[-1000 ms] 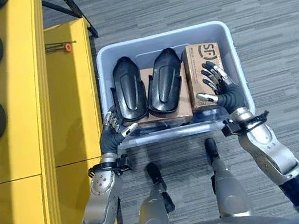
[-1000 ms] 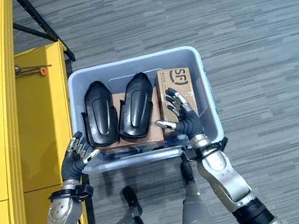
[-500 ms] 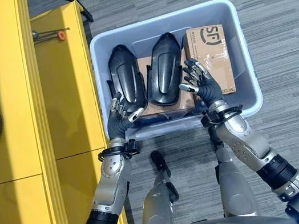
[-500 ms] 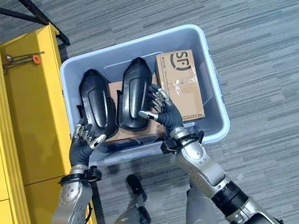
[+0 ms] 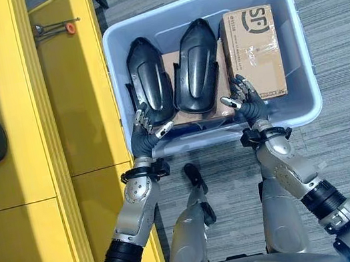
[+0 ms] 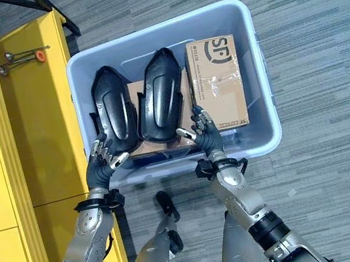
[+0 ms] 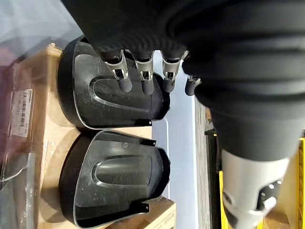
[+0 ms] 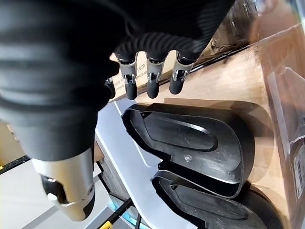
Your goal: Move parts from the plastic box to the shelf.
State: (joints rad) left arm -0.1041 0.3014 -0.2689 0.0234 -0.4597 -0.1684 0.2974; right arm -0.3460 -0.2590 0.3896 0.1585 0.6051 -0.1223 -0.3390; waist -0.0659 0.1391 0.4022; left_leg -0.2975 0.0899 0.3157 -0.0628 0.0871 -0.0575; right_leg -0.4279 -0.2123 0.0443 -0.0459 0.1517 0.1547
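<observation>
**Parts in plastic box, hands at near wall**

Two black moulded parts, left part (image 5: 151, 84) and right part (image 5: 195, 66), lay side by side on a cardboard box (image 6: 164, 145) inside the pale plastic box (image 5: 300, 34). Cardboard carton (image 5: 255, 52) stood just beside the right part. Left hand (image 5: 144, 132) hovered at the left part's near end, fingers spread, holding nothing. Right hand (image 5: 246, 103) likewise spread and empty, between right part and carton. Yellow shelf (image 5: 78, 100) adjoined the box's left side.
</observation>
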